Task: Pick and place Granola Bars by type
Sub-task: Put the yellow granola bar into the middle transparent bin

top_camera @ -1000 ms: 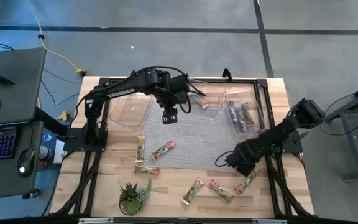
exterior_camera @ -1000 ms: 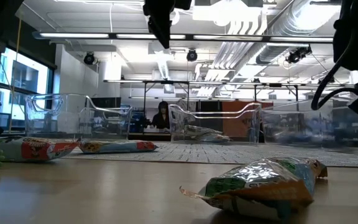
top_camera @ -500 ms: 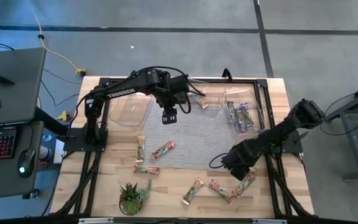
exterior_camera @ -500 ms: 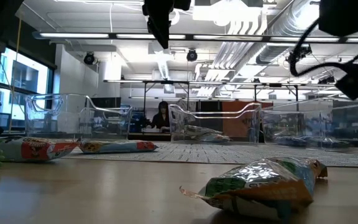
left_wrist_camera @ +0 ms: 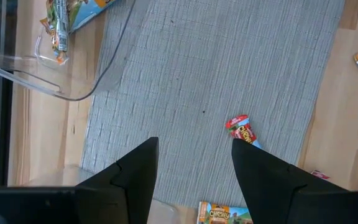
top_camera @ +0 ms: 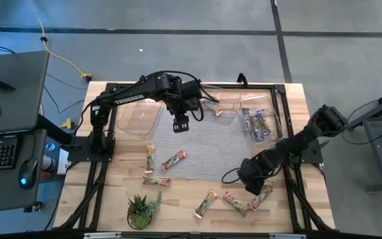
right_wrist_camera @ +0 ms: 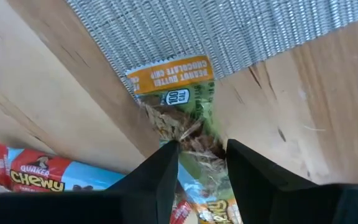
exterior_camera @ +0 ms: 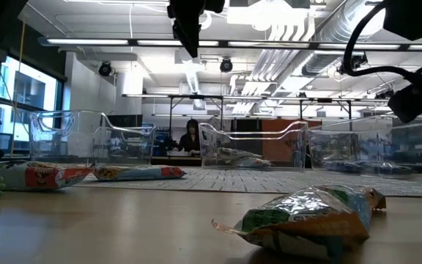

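Several granola bars lie flat on the table's near half. A green-orange bar (top_camera: pixel 262 194) lies at the grey mat's near right corner; in the right wrist view this green-orange bar (right_wrist_camera: pixel 178 102) runs between my fingers. My right gripper (right_wrist_camera: pixel 202 149) is open and stands over it, one finger on each side; my right gripper (exterior_camera: pixel 416 99) is down close to the tabletop. My left gripper (top_camera: pixel 181 125) hangs open high over the mat's far part, with a red-pink bar (left_wrist_camera: pixel 241 127) lying far below it.
Three clear tubs stand along the far edge: the left tub (top_camera: pixel 141 119), the middle tub (top_camera: pixel 223 106) with one bar, the right tub (top_camera: pixel 260 125) with blue-purple bars. A red bar (top_camera: pixel 235 203) lies beside the green-orange one. A potted plant (top_camera: pixel 140 210) stands near-left.
My right gripper has moved a little toward the table's near left, coming over the green-orange bar. The left arm has kept still; the bars in the right tub have shifted.
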Robot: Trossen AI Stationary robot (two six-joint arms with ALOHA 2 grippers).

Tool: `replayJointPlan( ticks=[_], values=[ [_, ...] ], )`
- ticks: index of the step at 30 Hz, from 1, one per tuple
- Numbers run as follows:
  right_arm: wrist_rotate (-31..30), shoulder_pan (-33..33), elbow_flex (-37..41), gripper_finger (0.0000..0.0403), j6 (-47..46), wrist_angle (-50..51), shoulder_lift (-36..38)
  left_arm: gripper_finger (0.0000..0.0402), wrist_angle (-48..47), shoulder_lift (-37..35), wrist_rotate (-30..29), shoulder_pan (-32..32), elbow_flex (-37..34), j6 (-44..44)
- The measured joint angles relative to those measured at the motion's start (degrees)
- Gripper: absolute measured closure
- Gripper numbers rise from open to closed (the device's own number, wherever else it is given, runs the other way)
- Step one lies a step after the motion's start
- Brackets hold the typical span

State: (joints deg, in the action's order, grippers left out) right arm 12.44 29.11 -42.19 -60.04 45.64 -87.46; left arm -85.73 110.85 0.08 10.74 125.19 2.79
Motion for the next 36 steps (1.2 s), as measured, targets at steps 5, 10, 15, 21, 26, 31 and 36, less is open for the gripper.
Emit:
replayJointPlan(
  ticks=[5,10,15,21,26,31,36],
  values=[
    [-2.46,1.01,0.45,0.0279,-0.25,-0.51,-0.02,0.0204,-0.01,0.00,0.00,0.00,0.00,-0.04],
    [-1.48,1.78,0.51,0.0309,0.79,-2.22,-0.07,0.0204,-0.02,0.00,-0.01,-0.02,0.00,-0.07],
    [-0.31,1.92,0.58,0.0379,0.80,-6.01,-0.09,0.0204,-0.22,0.00,-0.01,-0.02,0.00,-0.10],
    [-1.35,1.71,-3.31,0.0399,1.10,-10.77,0.01,0.0204,-3.69,-1.86,-0.20,0.00,-0.02,-0.76],
    [-9.77,1.35,-11.82,0.0402,6.87,-9.79,0.46,0.0204,-4.37,-5.94,-0.54,-0.56,0.00,-1.95],
    [-32.32,-1.50,-19.96,0.0403,20.82,-8.81,0.57,0.0204,-4.13,-11.42,-1.92,-0.80,0.05,-1.77],
    [-60.09,-10.17,-25.37,0.0403,31.63,-13.68,0.59,0.0204,-1.86,-16.05,-7.74,-0.63,0.07,-1.79]
  ],
)
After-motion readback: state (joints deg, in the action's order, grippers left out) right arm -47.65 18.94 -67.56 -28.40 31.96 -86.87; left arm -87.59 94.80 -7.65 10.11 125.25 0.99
